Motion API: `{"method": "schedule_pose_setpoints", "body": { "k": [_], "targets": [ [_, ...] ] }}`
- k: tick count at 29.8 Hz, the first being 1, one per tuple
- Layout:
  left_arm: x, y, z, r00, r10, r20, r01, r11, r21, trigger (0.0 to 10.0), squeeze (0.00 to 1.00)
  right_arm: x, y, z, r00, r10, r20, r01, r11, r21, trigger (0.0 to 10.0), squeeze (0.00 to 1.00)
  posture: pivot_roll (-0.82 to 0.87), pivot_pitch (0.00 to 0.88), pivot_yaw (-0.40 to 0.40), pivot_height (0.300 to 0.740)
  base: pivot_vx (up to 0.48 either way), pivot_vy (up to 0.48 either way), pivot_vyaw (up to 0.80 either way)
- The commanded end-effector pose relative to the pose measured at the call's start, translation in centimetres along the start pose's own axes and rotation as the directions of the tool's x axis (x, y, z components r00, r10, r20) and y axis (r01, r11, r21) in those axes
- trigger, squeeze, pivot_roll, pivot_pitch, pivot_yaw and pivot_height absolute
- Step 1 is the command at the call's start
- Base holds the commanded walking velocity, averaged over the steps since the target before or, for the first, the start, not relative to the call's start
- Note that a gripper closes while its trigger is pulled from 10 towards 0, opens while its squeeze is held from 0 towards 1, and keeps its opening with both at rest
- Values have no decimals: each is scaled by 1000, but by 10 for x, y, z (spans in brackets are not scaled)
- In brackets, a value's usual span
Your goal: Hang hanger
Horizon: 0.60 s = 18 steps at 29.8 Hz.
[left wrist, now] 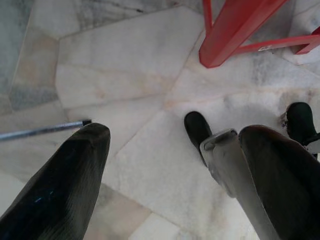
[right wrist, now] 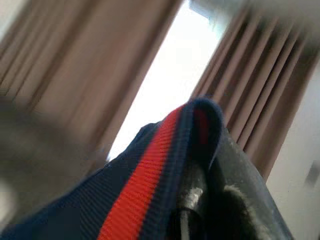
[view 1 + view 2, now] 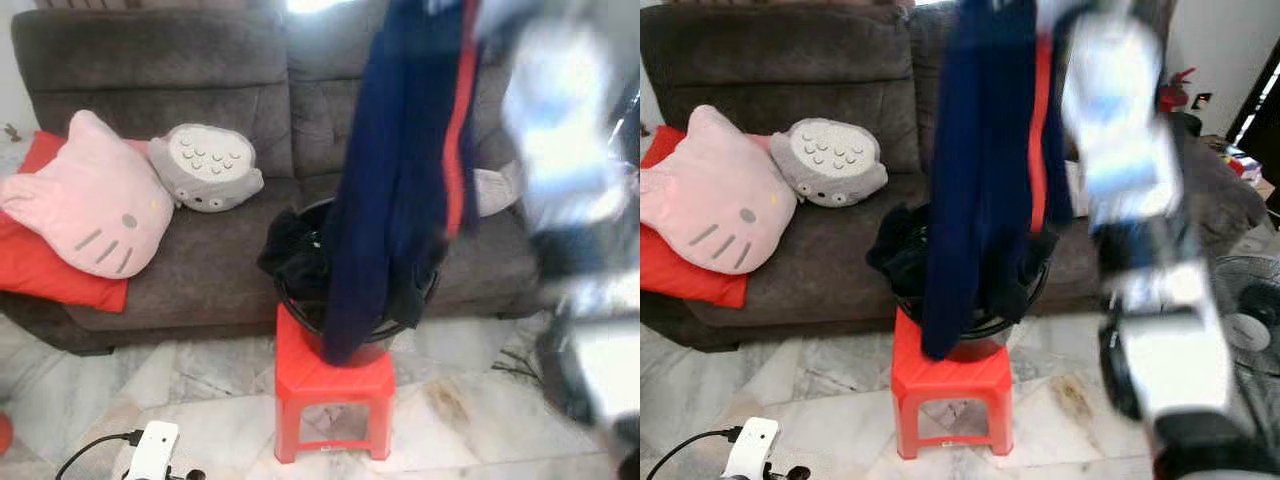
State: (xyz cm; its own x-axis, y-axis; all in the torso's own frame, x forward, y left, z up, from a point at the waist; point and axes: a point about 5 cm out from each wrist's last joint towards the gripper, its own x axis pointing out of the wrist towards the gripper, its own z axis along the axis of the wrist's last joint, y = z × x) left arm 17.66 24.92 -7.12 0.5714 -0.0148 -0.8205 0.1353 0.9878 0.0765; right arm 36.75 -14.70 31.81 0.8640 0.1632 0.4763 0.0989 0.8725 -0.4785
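Right arm (image 3: 1120,150) is raised high and motion-blurred in both eye views. A navy garment with a red stripe (image 3: 400,170) hangs from up near it, its lower end trailing into the black laundry basket (image 3: 300,300) that sits on a red plastic stool (image 3: 330,385).

In the right wrist view the right gripper (image 2: 210,195) has the garment's collar or folded edge draped over its dark fingers (image 2: 240,170), with a thin metal rod beside the cloth, possibly a hanger's wire. I cannot confirm a hanger; its outline is hidden under the fabric. The jaws look clenched on the garment.

Left gripper (image 1: 170,165) points at the floor, jaws released and spread, nothing between them. The stool's leg and a thin grey rod lie nearby on the tiles.

Handling, as a judgement: the cloth is soft, limp and light, and will swing and slide. A grip on fabric alone may slip, and the trailing end could snag the basket rim and tug the stool. Better to hold the stiff part, at the hanger's neck or hook, if one is there.

Surface and room:
- Floor (image 3: 200,390) is pale polished marble tile, likely slick.
- Brown fabric sofa (image 3: 150,70) behind the stool carries a pink cat-face cushion (image 3: 95,200), a grey round plush cushion (image 3: 208,165) and a red cushion (image 3: 60,280).
- A white device with a black cable (image 3: 150,450) in front is part of my left arm, held above the floor.
- Brown curtains (image 2: 75,60) and a bright window (image 2: 165,85) are overhead.
- A floor fan (image 3: 1245,310) stands to the right.
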Motion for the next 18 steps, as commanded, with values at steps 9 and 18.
{"method": "schedule_pose_setpoints", "body": {
  "k": [9,18],
  "targets": [
    [-2,5,-5,1000,1,-25,0,1000,10,10000,0,-80,37,-62,970,6,-243,28,990,136,10000,0,-250,0,46,740,0,0,0],
    [-4,8,-8,999,1,-32,-1,1000,11,10000,0,-110,54,-67,942,8,-336,64,977,202,10000,0,-234,0,47,740,0,0,0]
  ]
}}
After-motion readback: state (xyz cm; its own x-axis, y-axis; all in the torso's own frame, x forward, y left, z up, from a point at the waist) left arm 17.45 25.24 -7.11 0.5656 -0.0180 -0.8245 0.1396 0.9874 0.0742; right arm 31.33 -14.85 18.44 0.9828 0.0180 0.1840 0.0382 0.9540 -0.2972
